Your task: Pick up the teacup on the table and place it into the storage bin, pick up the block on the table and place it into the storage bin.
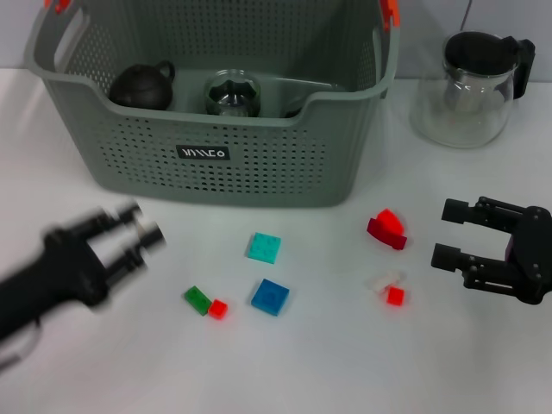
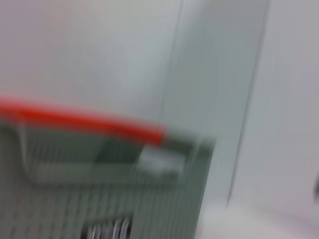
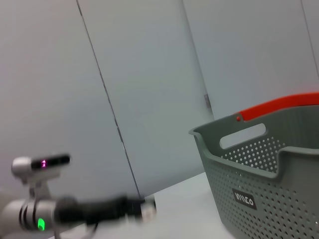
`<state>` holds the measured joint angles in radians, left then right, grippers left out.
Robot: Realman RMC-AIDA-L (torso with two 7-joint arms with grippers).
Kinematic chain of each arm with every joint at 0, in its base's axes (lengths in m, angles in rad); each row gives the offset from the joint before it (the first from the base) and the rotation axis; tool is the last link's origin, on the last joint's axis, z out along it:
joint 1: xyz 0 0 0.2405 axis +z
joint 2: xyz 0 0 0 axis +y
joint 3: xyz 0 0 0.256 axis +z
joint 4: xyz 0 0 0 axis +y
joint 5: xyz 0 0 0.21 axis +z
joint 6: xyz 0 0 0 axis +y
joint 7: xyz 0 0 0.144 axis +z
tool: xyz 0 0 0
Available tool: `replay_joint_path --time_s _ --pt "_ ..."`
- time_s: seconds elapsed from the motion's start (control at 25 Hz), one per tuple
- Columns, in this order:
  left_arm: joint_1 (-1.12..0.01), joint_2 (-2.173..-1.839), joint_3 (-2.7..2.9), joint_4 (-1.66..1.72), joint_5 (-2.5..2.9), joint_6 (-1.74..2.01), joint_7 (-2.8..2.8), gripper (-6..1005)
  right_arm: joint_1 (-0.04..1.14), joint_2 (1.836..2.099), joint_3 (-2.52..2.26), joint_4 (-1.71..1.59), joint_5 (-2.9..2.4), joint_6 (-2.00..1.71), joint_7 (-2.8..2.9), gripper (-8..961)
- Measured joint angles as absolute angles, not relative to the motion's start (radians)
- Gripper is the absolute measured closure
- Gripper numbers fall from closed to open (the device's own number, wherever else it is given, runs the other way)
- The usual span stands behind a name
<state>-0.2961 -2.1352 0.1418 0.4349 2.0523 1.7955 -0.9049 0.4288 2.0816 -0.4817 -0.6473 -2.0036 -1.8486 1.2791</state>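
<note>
The storage bin (image 1: 216, 159) is seen across the upper left and centre of the head view, standing on the white table (image 1: 328, 362). Inside it, a dark teapot (image 1: 142, 86) is seen at the left, a glass teacup (image 1: 231, 95) just beside it toward the middle, and a further dark item, mostly hidden by the front wall, to the right of that. A black label (image 1: 203, 153) is fixed on the front wall, and orange clips are seen at the upper corners.

Below the bin, blocks are scattered on the table: a teal block (image 1: 263, 247), a blue block (image 1: 271, 297) just below it, and a green block (image 1: 197, 299) touching a small red block (image 1: 218, 308) at lower centre-left. To the right of centre, a red block (image 1: 386, 228) is seen, and below it a white piece (image 1: 385, 279) just beside a small red cube (image 1: 395, 296). A glass teapot (image 1: 470, 90) with a black lid stands at the upper right, apart from the bin.

The left gripper (image 1: 138, 235) is seen at the lower left, blurred, above the table near the green block; its jaws appear parted with something between them. The right gripper (image 1: 447, 233) is seen at the right edge, its jaws spread apart and empty, near the red block and white piece.

In the right wrist view, the bin (image 3: 264, 184) fills the lower right and the left gripper (image 3: 144, 209) is seen blurred at the lower left. In the left wrist view, only a blurred corner of the bin (image 2: 99, 179) is made out.
</note>
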Motion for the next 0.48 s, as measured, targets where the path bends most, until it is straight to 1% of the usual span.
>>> replay_joint_path --time_s 0.12,0.24,0.28,0.4,0.48 --pt "-0.374 -2.095 0.081 0.495 2.008 1.907 -1.144 582 0.432 2.082 -0.482 -0.646 -2.003 -1.849 1.28 161" --pt "-0.471 -2.052 0.064 0.532 1.95 1.91 -1.376 581 0.434 2.083 -0.482 -0.646 -2.003 -1.848 1.278 161" --pt "-0.513 -2.033 0.063 0.539 1.933 1.892 -1.449 581 0.434 2.083 -0.482 -0.646 -2.003 -1.848 1.276 161" --pt "-0.62 -1.99 0.087 0.55 1.93 1.796 -1.578 580 0.434 2.085 -0.484 -0.637 -2.005 -1.847 1.274 161" --pt "-0.68 -1.966 0.155 0.565 1.943 1.671 -1.645 579 0.433 2.085 -0.483 -0.633 -2.005 -1.847 1.273 161"
